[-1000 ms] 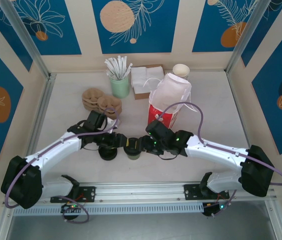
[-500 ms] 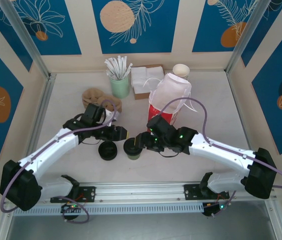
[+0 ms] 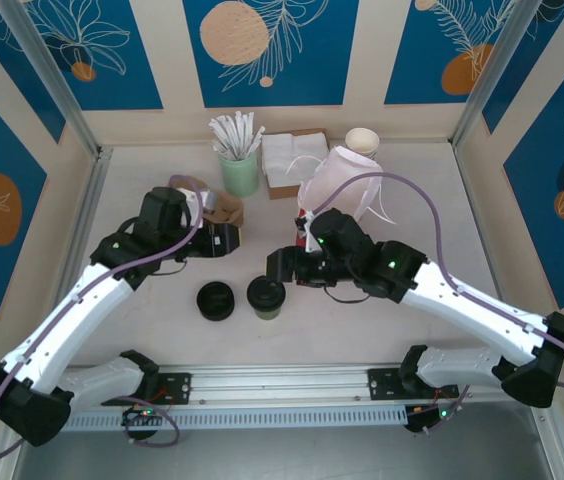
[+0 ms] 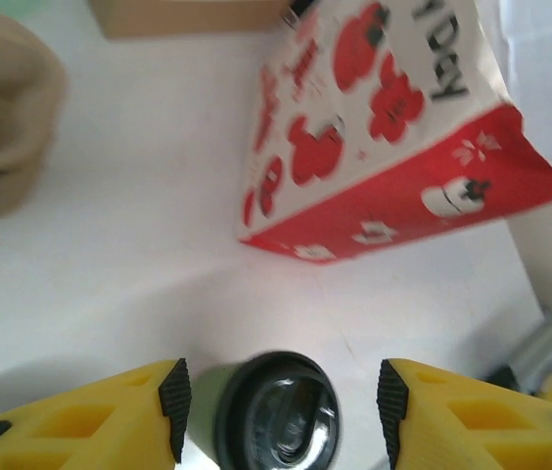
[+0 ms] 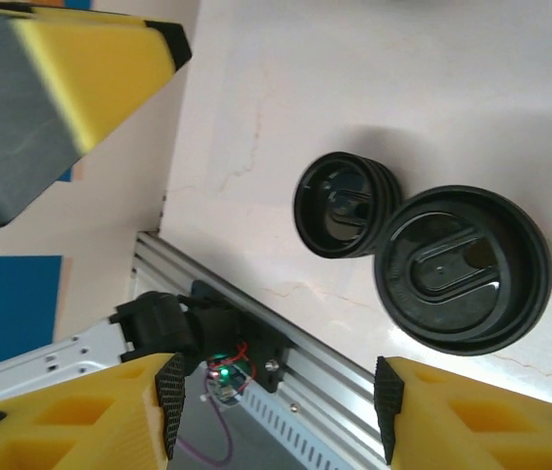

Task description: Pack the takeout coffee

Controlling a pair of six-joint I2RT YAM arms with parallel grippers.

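Note:
The takeout coffee (image 3: 265,297) stands upright on the table, black lid on, greenish side showing. My left gripper (image 3: 225,241) hovers behind and left of it, open and holding nothing. In the left wrist view the coffee's lid (image 4: 278,413) lies low between the yellow fingers, clear of both pads. My right gripper (image 3: 280,266) hangs just behind the cup, also open. From the right wrist the coffee lid (image 5: 464,269) sits beyond the spread fingertips, next to the stack of bare lids (image 5: 345,204).
The black lid stack (image 3: 216,301) sits just left of the coffee. A red-and-white bag (image 3: 334,205) stands behind it, brown cup carriers (image 3: 224,209) lie back left, and a green straw holder (image 3: 240,170), napkins (image 3: 292,160) and white cups (image 3: 362,141) line the back. A metal rail (image 3: 282,385) runs along the front.
Both grippers have drawn away from the coffee: the left rose and moved back-left, the right lifted and moved back. The lidded cup stays standing on its own.

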